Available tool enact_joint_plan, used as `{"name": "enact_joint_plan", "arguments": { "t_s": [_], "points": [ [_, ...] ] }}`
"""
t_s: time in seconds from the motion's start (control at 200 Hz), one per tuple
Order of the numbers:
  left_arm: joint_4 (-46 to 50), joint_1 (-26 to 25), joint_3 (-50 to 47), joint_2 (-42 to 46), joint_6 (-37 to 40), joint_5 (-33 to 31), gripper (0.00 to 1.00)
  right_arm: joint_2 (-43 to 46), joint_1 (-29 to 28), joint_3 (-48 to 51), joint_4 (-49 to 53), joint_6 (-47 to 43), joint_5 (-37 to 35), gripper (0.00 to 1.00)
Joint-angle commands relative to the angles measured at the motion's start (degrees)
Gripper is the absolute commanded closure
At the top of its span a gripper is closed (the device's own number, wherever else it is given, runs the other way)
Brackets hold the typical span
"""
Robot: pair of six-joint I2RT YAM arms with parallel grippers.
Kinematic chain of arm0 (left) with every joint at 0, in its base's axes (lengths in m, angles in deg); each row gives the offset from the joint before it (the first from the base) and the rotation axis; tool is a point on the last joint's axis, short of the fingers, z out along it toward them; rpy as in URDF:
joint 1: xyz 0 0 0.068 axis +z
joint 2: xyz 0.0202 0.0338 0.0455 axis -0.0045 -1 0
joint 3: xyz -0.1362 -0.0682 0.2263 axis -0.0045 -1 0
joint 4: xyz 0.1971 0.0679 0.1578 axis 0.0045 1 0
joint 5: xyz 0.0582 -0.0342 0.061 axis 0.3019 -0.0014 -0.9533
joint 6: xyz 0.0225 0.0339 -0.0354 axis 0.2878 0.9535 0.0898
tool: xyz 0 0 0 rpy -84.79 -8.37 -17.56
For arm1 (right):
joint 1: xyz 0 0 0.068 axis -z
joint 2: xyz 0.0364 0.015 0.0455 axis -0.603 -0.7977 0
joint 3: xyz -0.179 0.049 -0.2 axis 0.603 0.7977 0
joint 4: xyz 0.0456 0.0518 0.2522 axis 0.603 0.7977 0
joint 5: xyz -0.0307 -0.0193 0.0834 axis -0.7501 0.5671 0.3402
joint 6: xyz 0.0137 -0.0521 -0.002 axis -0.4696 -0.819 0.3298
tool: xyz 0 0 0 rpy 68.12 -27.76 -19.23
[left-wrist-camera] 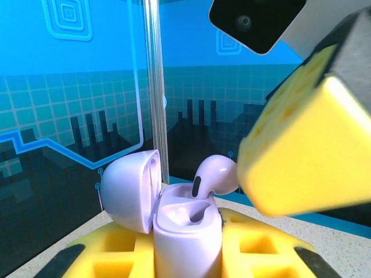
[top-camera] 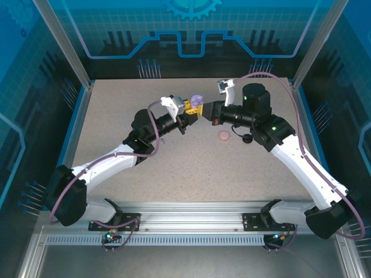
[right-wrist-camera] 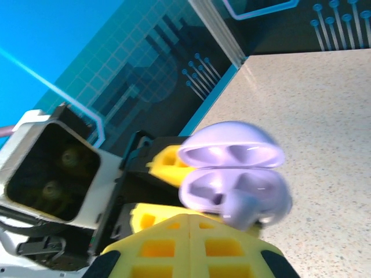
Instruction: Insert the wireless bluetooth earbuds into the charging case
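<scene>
My left gripper [left-wrist-camera: 186, 258] is shut on the body of a lilac charging case [left-wrist-camera: 188, 231], held upright above the table with its lid [left-wrist-camera: 130, 191] swung open to the left. A lilac earbud [left-wrist-camera: 214, 176] stands stem-down in the case's right well, its head sticking out above the rim. The other well looks empty. My right gripper [right-wrist-camera: 190, 223] is shut with nothing between its yellow fingers, and their tips rest against the earbud [right-wrist-camera: 246, 208] in the case [right-wrist-camera: 232, 185]. From above, both grippers meet at the case [top-camera: 197, 99] mid-table, the left [top-camera: 189, 107] and the right [top-camera: 203, 110].
A small round pink case [top-camera: 224, 136] lies on the table under the right arm, with a small black item [top-camera: 247, 138] beside it. Glass walls and an aluminium post [left-wrist-camera: 153, 87] stand behind.
</scene>
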Motion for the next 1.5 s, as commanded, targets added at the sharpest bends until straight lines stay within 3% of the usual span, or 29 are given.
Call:
{"name": "enact_joint_plan", "arguments": {
  "t_s": [0.0, 0.335, 0.51, 0.575, 0.655, 0.745, 0.815, 1.056, 1.491],
  "points": [
    [-0.96, -0.27, 0.43, 2.01, 1.19, 0.36, 1.00, -0.07, 2.23, -1.27, 0.89, -1.28, -0.12, 0.99],
    [-1.60, -0.20, -0.02, 2.10, 0.77, 0.74, 1.00, -2.60, 4.35, -4.41, 0.26, -1.21, 0.86, 0.99],
    [-2.56, 0.53, -1.89, 3.08, 1.29, -4.13, 1.00, 0.33, 6.27, -1.11, 1.99, -0.56, -3.83, 0.96],
    [-4.08, 2.14, -3.56, 4.11, 0.47, -5.28, 1.00, 0.42, 6.68, 0.66, 4.03, -0.45, -6.36, 0.90],
    [-4.40, 4.38, -4.97, 6.12, -0.31, -6.15, 1.00, -2.25, 6.50, 2.13, 6.31, -0.10, -7.12, 0.73],
    [-2.85, 6.68, -5.80, 8.83, -0.38, -7.17, 1.00, -8.29, 5.08, 3.06, 6.53, -0.27, -7.27, 0.55],
    [-1.72, 8.66, -6.16, 10.58, -1.26, -7.68, 1.00, -14.14, 2.75, 1.87, 6.92, -2.16, -9.07, 0.49],
    [0.99, 13.56, -7.79, 16.15, -4.77, -9.72, 1.00, -37.34, -6.06, -11.63, 11.87, -10.23, -16.26, 0.45],
    [2.22, 16.76, -8.01, 18.93, -7.43, -11.08, 1.00, -71.69, -15.51, -52.24, 32.81, -19.91, -24.38, 0.43]
  ]
}}
